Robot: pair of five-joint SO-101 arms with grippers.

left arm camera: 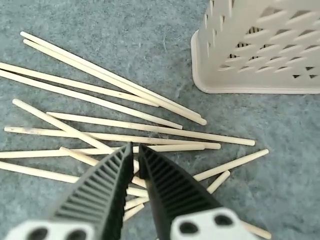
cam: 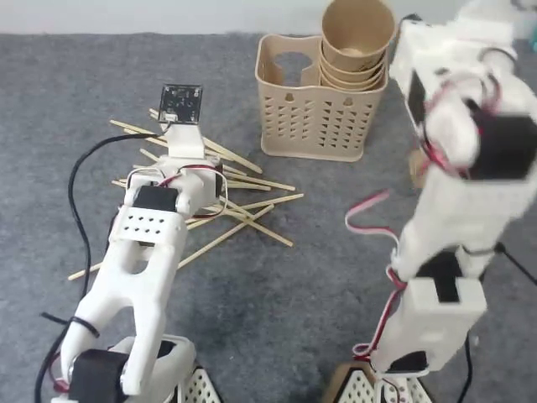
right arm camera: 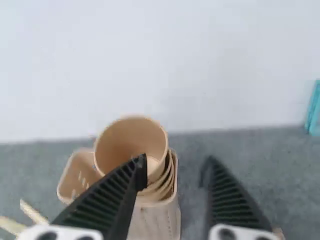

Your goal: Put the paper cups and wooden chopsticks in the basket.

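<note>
Wooden chopsticks point(left arm camera: 150, 128) lie scattered left of the basket point(left arm camera: 220, 60), which holds the paper cups point(cam: 357, 29). My left gripper point(left arm camera: 135, 146) hovers above them, fingers nearly together; I'd spread, then pinch one mid-length. The right gripper point(right arm camera: 175, 160) stands apart.

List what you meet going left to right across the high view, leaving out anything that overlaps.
chopsticks → basket → right arm
</note>
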